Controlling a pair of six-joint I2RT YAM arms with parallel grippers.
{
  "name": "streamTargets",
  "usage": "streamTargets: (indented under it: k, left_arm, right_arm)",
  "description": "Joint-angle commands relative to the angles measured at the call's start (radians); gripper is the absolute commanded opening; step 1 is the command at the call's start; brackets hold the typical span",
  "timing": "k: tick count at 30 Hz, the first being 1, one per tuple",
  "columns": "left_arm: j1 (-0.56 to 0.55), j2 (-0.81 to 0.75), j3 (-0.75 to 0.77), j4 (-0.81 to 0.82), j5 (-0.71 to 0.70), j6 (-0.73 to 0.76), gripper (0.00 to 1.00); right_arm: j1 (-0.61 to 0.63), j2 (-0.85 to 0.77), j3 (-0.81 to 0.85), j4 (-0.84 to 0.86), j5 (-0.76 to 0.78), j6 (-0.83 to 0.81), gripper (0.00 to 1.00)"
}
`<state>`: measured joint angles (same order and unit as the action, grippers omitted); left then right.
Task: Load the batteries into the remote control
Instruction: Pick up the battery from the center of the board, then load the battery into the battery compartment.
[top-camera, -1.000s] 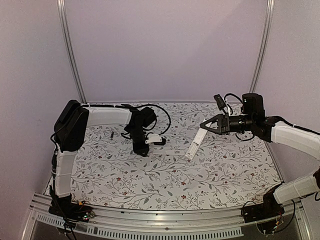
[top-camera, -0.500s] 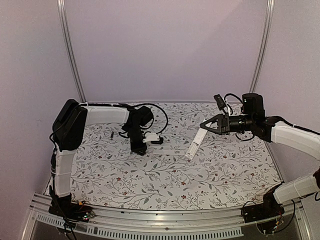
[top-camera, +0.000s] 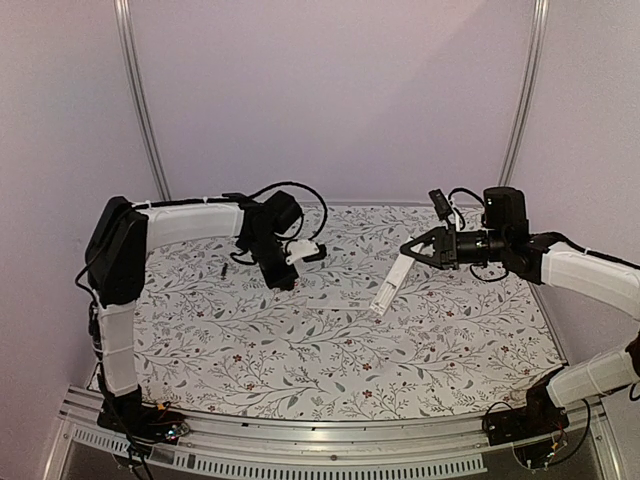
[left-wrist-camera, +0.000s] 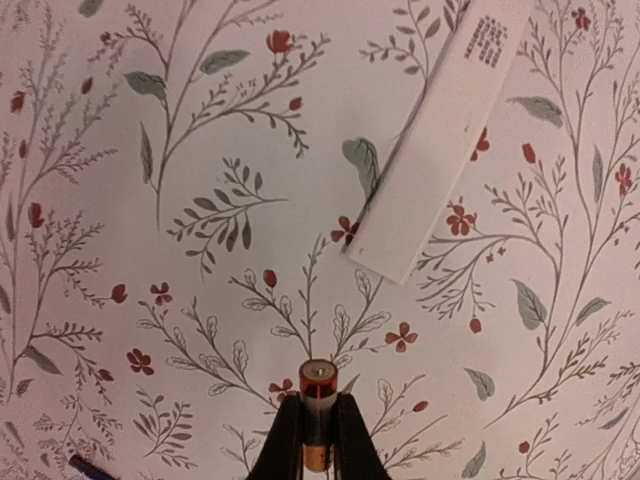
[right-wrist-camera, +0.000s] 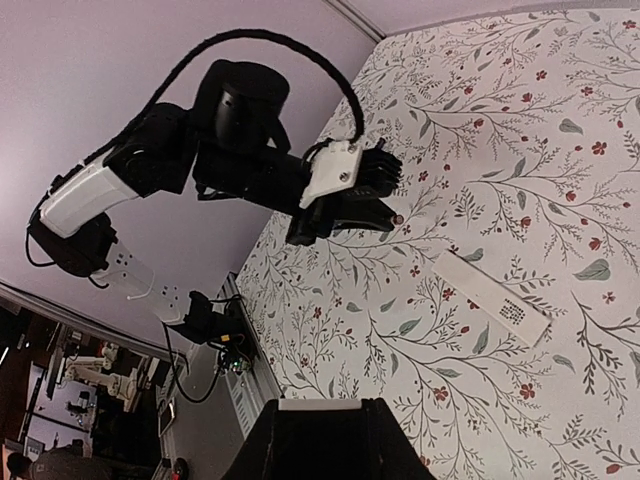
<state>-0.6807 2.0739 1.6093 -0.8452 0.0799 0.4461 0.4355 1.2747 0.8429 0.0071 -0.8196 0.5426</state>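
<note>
Tabletop (top-camera: 300, 370) covered in a white cloth printed with leafy sprigs and small red flowers lay before you, with your two arms reaching in from its near edge.

Your left hand (top-camera: 284, 277) pointed down over the far left part of the tabletop. Its fingers were pressed together on the gold-toned battery (left-wrist-camera: 319, 382), pinching it by its sides so that one end stuck out past the fingertips toward the cloth. The flat white cover piece (left-wrist-camera: 440, 150) lay on the cloth well apart from that battery, toward the middle of the tabletop. The black battery (top-camera: 224, 268) lay on the cloth near the far left corner, just to the left of your left hand and apart from it.

Your right hand (top-camera: 406, 251) reached in from the right edge and gripped the remote control (top-camera: 388, 287) by its upper end. The remote control hung tilted, right of centre toward the far edge, its lower end slanting down and leftward toward the cloth. Whether that end touched the tabletop could not be told.
</note>
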Motion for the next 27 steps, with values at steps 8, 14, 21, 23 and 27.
streamTargets:
  k: [8,14,21,23,27]
  left_arm:
    - [-0.022,-0.539,-0.329,0.535,0.016,-0.628,0.00]
    - [-0.078,-0.667,-0.488,0.697,0.112,-0.686,0.00]
    - [-0.244,-0.750,-0.623,0.879,-0.005,-0.653,0.00]
    - [-0.284,-0.736,-0.630,0.893,-0.055,-0.647,0.00]
    - [-0.344,-0.689,-0.604,0.886,-0.105,-0.632,0.00]
  right_arm:
    - [0.049,0.047,0.025,-0.007,0.112,0.076,0.00]
    - [0.116,0.118,0.077,-0.007,0.177,0.116,0.00]
    - [0.195,0.181,0.131,-0.003,0.238,0.164,0.00]
    - [0.218,0.196,0.146,-0.002,0.249,0.174,0.00]
    - [0.241,0.221,0.164,0.005,0.268,0.200,0.00]
